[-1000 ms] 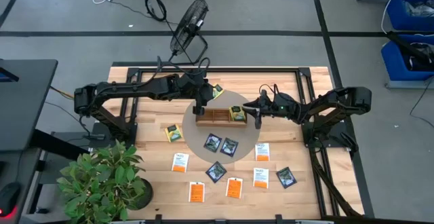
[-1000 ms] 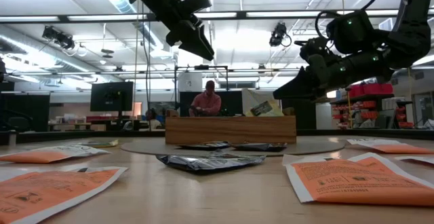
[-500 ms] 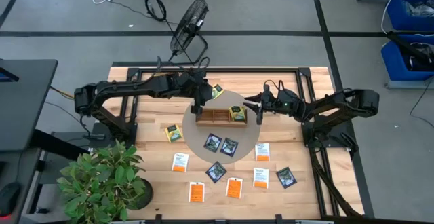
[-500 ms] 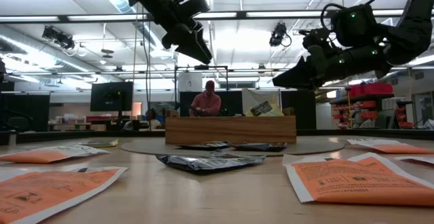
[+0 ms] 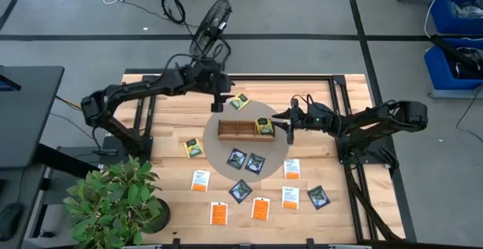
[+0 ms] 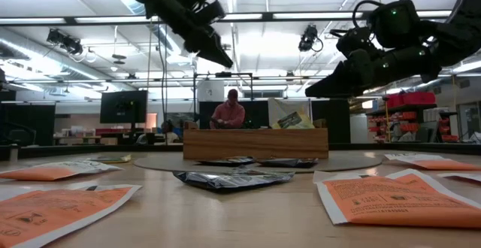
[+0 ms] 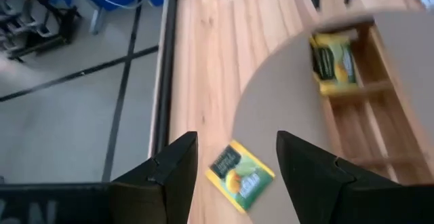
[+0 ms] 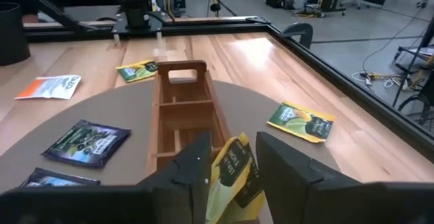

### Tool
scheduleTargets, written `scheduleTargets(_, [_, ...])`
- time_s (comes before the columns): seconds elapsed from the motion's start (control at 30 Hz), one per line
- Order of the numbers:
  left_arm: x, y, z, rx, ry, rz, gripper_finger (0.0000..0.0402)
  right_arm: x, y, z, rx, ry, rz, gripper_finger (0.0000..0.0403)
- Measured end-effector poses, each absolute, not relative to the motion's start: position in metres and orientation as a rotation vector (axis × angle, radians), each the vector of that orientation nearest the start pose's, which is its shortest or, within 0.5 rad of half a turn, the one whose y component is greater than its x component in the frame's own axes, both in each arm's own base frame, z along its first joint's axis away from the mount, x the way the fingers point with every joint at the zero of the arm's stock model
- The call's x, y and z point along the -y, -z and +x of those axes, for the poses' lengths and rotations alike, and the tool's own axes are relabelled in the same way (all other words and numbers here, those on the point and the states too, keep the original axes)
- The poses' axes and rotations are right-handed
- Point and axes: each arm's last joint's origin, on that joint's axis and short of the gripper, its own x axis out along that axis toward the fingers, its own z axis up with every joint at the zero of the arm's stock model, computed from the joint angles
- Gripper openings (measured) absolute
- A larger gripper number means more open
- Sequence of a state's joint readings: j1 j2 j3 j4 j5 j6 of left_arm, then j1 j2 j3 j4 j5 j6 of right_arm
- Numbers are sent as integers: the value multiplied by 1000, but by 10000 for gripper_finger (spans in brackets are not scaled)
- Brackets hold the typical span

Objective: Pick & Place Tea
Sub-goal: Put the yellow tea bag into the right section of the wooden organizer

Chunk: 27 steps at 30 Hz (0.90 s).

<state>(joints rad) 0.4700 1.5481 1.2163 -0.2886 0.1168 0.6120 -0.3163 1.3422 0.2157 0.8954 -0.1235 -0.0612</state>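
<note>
The left gripper [image 5: 219, 102] hovered above the far side of the table with its fingers [image 7: 178, 166] apart and nothing between them; directly below and just ahead of them a yellow-green tea packet [image 7: 240, 176] lay flat on the wood at the edge of the round tan mat [image 5: 273, 152]. Just nearer the camera than this gripper, on the mat, sat the wooden tray [image 5: 235, 130]. To the right, the right gripper [image 5: 290, 125] hung over the tray's right end, fingers [image 8: 196, 161] parted and empty, with a second yellow-green packet [image 8: 230, 165] standing tilted in the end compartment right under them, not touched. Beyond that gripper's fingertips the other compartments looked bare. Two dark packets [image 5: 246, 160] lay on the mat on the near side of the tray, well below both grippers. Farther toward the front edge, white-and-orange packets [image 5: 290, 169], orange packets [image 5: 260, 208] and more dark packets [image 5: 318, 197] were scattered flat on the table [image 5: 347, 215], apart from both grippers. A potted plant [image 5: 117, 195] stood at the front left corner.
</note>
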Motion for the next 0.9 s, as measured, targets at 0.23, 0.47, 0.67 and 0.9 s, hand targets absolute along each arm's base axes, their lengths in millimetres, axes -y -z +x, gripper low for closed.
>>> scheduleTargets(0.23, [-171, -311, 333, -692, -163, 372, 194, 59, -143, 205, -231, 167, -13, 126])
scheduleTargets(0.47, [-210, -298, 358, -804, -122, 316, 188, 52, -140, 207, -260, 130, -2, 126])
scheduleTargets(0.67, [-245, -247, 364, -924, -36, 224, 188, 42, -135, 207, -322, 86, 18, 126])
scheduleTargets(0.9, [-256, -197, 373, -1042, 13, 229, 188, 37, -134, 208, -327, 62, 17, 126])
